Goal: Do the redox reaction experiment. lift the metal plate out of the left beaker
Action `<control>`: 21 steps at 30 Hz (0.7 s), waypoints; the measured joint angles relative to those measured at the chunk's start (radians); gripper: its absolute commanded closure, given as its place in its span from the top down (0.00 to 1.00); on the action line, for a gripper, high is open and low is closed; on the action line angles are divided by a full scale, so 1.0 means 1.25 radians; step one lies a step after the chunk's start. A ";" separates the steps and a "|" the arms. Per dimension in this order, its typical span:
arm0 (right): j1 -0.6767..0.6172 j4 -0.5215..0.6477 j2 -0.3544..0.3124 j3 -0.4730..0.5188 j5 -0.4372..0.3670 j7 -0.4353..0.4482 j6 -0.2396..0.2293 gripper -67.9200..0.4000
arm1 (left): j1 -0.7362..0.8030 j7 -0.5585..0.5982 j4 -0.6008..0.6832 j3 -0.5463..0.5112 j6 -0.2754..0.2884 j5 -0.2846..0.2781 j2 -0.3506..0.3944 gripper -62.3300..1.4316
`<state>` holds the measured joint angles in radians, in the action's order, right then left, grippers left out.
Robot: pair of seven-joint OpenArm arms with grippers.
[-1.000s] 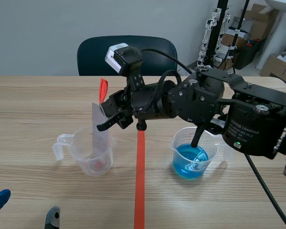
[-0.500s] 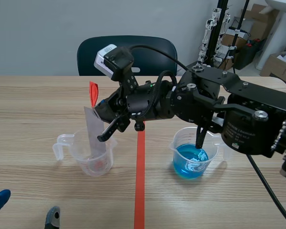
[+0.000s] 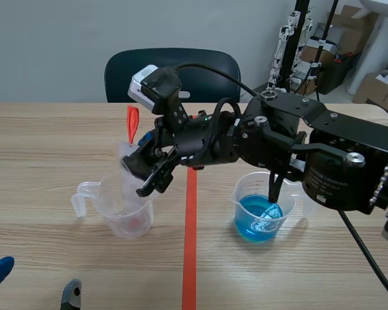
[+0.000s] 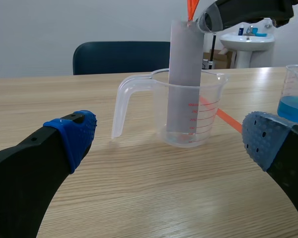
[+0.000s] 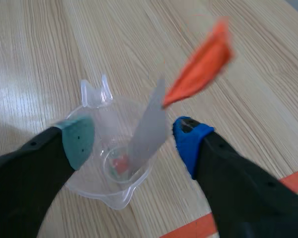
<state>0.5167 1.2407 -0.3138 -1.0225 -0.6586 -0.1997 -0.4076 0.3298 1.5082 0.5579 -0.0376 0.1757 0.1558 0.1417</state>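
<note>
Wooden table (image 3: 52, 142), dark chair (image 3: 123, 71) behind. Right gripper (image 3: 141, 175) spread wide, metal plate (image 4: 185, 74) between its fingers, no grip visible. Right arm stretched across from the right, wrist angled down over left beaker (image 3: 119, 213). Plate standing inside beaker, long axis near upright, orange tag (image 3: 132, 123) topmost. Left gripper (image 3: 35, 279) wide open, low, holding nothing.

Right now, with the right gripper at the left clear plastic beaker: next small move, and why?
Probably finish opening the right gripper and back away from the grey metal plate: its fingers flank it with gaps showing, and it stands in the clear plastic beaker, no longer held.
</note>
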 measured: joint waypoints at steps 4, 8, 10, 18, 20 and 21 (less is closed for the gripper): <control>-0.002 0.000 -0.008 0.000 -0.021 0.013 0.087 0.92 | 0.000 0.000 0.000 0.000 0.000 0.000 0.000 0.99; -0.002 0.000 -0.031 0.000 -0.024 0.015 0.112 0.94 | 0.000 0.000 0.000 0.000 0.000 0.000 0.000 0.99; -0.002 0.000 -0.049 0.000 -0.067 0.013 0.111 0.94 | 0.000 0.000 0.000 0.000 0.000 0.000 0.000 0.99; -0.008 0.061 -0.168 0.000 -0.183 0.043 0.057 0.94 | 0.000 0.000 0.000 0.000 0.000 0.000 0.000 0.99; -0.021 0.090 -0.196 0.000 -0.183 0.089 0.051 0.94 | 0.000 0.000 0.000 0.000 0.000 0.000 0.000 0.99; -0.030 0.100 -0.206 0.000 -0.183 0.110 0.051 0.94 | 0.000 0.000 0.000 0.000 0.000 0.000 0.000 0.99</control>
<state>0.4793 1.3655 -0.5716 -1.0225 -0.8875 -0.0620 -0.3443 0.3298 1.5082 0.5579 -0.0376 0.1757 0.1558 0.1417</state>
